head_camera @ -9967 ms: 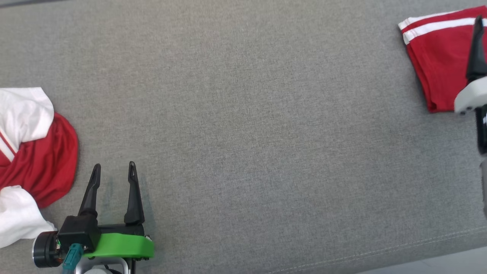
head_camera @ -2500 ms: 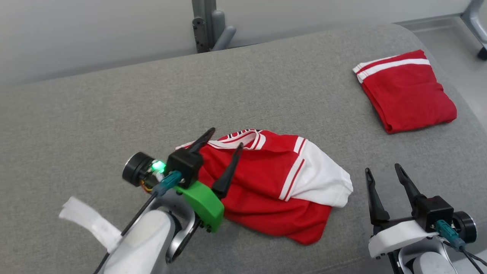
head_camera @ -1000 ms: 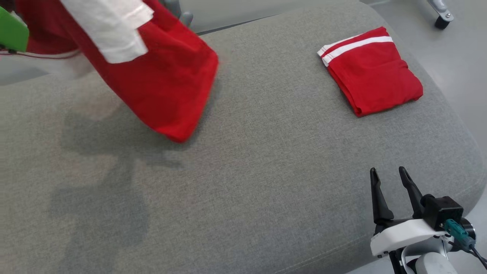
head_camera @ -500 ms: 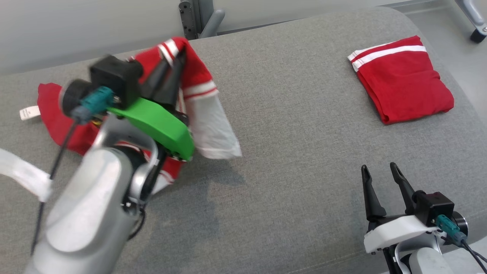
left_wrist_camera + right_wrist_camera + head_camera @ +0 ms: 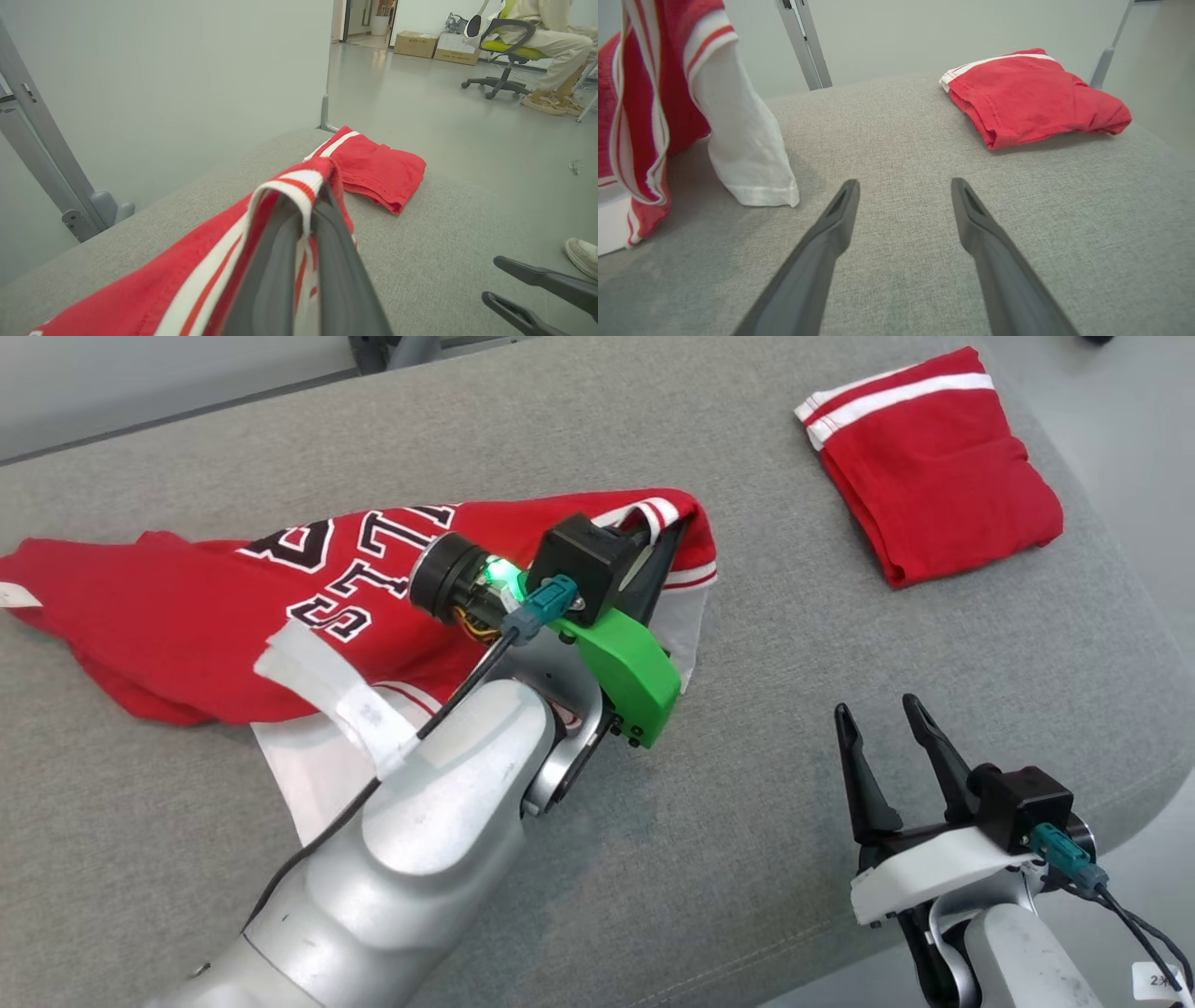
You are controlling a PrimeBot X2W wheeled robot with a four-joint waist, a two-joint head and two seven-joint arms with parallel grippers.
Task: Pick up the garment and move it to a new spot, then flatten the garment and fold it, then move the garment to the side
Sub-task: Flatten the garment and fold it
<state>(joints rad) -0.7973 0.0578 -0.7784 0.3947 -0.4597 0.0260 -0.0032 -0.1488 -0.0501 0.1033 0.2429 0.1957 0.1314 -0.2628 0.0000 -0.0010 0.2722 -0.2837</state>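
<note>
- Head view — left gripper [image 5: 674,537] clamped on the striped trim of a red lettered jersey [image 5: 187,607], holding that edge raised; the rest sprawls across the grey bench [image 5: 747,728].
- Near the bench's front edge, right gripper [image 5: 878,707] hovers empty, fingers apart.
- Toward the far right corner — a folded red garment [image 5: 934,457].

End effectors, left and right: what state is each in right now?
Left end effector: closed on the red jersey, at its striped trim.
Right end effector: open, holding nothing.
</note>
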